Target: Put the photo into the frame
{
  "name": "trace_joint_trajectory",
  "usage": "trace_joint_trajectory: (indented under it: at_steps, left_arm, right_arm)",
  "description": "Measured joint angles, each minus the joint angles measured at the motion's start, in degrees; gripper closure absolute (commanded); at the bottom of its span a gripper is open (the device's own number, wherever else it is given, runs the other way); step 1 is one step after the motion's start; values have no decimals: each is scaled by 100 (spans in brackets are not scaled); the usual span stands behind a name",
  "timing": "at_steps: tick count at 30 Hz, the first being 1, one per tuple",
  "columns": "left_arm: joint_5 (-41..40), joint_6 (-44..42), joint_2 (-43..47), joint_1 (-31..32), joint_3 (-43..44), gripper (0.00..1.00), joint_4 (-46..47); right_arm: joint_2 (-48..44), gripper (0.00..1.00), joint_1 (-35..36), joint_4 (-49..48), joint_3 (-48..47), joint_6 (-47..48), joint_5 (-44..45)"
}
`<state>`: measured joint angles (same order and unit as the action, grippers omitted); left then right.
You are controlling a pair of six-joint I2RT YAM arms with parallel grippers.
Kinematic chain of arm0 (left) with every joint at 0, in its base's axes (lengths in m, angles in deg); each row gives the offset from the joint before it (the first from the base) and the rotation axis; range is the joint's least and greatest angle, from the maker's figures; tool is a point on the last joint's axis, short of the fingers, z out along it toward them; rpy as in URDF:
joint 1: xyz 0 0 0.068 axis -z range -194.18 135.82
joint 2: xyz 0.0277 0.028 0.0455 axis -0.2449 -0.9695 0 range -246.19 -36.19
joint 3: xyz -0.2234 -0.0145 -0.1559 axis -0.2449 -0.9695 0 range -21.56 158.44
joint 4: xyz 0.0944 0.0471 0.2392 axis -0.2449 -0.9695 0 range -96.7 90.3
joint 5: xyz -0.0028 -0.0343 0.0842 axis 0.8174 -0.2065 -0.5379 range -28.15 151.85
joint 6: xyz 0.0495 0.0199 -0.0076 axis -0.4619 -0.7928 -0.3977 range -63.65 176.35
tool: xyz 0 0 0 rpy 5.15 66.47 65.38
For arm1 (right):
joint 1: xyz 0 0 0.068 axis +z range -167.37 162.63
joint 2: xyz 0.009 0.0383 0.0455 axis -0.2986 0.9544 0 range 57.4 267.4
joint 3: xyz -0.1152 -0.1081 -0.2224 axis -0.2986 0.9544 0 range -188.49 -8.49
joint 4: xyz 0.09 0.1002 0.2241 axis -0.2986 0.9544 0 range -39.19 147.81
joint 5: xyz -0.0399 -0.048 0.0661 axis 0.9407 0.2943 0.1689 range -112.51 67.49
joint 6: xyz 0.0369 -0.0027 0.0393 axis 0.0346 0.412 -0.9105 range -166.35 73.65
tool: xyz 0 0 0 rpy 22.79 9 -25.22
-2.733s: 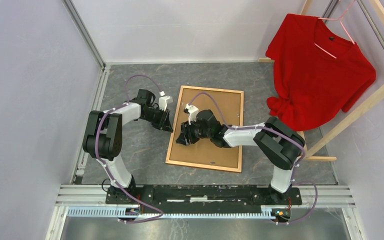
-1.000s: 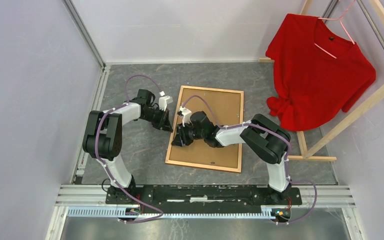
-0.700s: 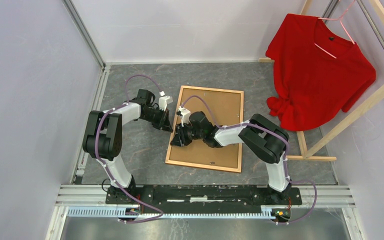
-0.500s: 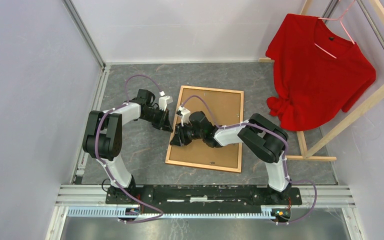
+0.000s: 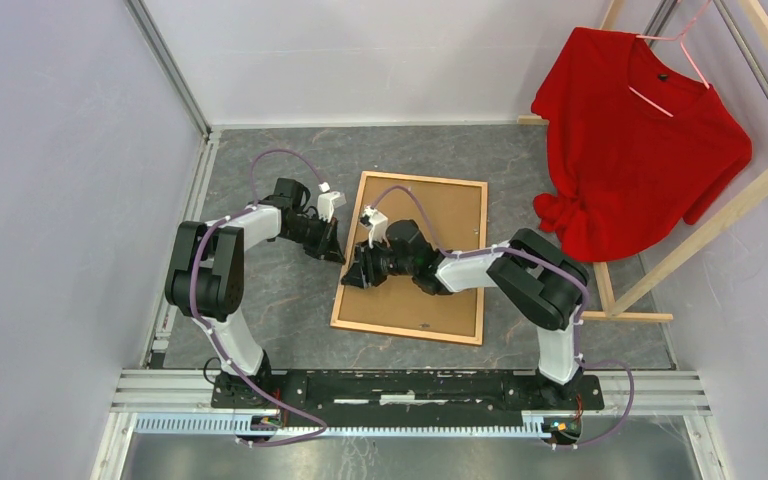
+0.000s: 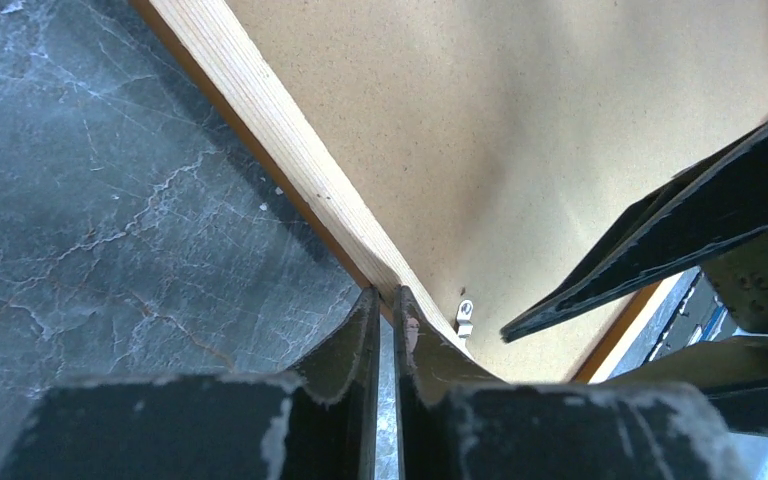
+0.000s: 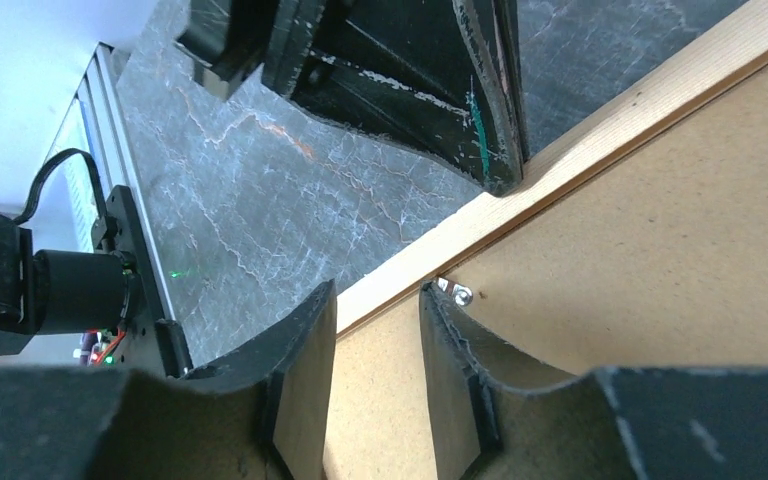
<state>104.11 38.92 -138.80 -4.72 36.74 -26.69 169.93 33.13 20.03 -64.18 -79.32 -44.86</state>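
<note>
Lying back-up on the tabletop (image 5: 290, 300), the frame (image 5: 424, 180) shows no photo. Right hand (image 7: 377, 290), fingers apart, straddles its left rail beside a clip (image 7: 457, 293); left hand (image 6: 386, 295), fingers together, touches that rail from outside.

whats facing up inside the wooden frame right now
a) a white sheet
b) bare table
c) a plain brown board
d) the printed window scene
c: the frame lies flat on the table with a plain brown board filling it, and a small metal clip sits on the board by one rail; no print or white sheet shows.
</note>
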Motion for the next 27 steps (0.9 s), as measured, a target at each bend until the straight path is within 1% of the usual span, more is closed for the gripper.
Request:
trace_joint_trajectory:
  at_steps: [4, 10, 27]
  left_arm:
    - [-2, -4, 0, 0, 4, 87, -11]
    - [-9, -4, 0, 0, 13, 88, -22]
    - [-11, -11, 0, 0, 17, 89, -28]
  right_arm:
    - [-227, 57, -31, -157, 192, -4, 52]
    - [-232, 57, -37, -170, 269, -17, 101]
    - [31, 59, 79, -201, 267, -33, 96]
